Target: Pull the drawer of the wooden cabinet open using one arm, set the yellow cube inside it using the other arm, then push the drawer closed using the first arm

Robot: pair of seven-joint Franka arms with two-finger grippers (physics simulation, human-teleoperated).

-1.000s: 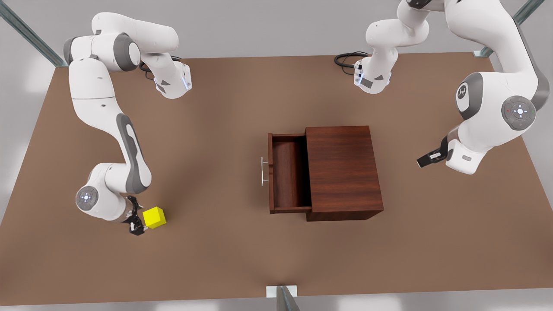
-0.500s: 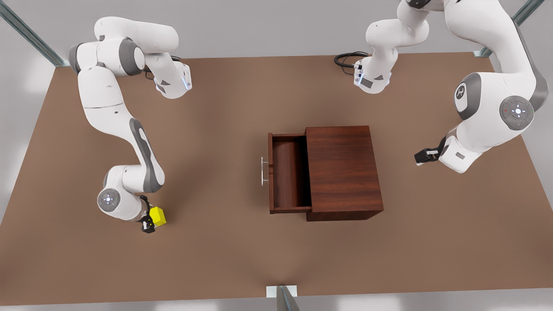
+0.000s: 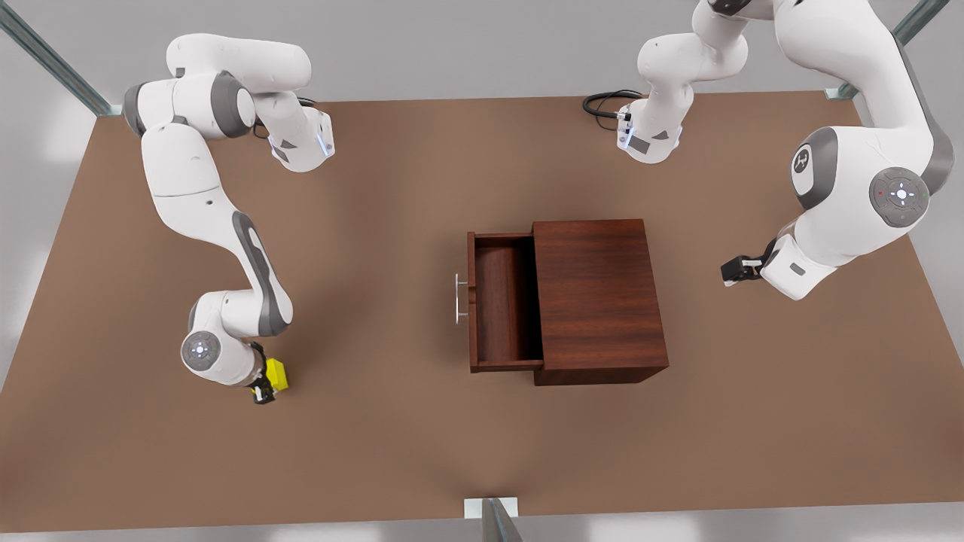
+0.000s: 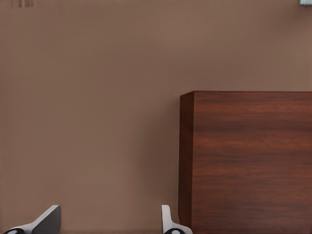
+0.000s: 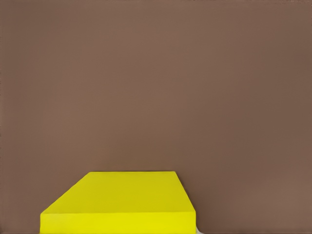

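Observation:
The wooden cabinet (image 3: 599, 293) stands mid-table, and its side fills part of the left wrist view (image 4: 248, 161). Its drawer (image 3: 472, 331) is pulled out toward the front view's left, silver handle (image 3: 457, 299) in front, with nothing inside. The yellow cube (image 3: 279, 375) rests on the table at the front view's left. My right gripper (image 3: 263, 382) hangs straight over it and hides part of it; the cube (image 5: 122, 200) sits close under that wrist camera. My left gripper (image 3: 732, 271) waits open, off the cabinet's far side at the front view's right, its fingertips (image 4: 168, 219) spread wide.
The brown table (image 3: 392, 421) stretches bare between the cube and the drawer. A black cable (image 3: 602, 102) coils at the back edge by an arm base. A metal post (image 3: 493, 519) stands at the near edge.
My right gripper slid toward the front view's right, from beside the cube to over it, covering more of it. The left gripper stayed nearly in place beside the cabinet.

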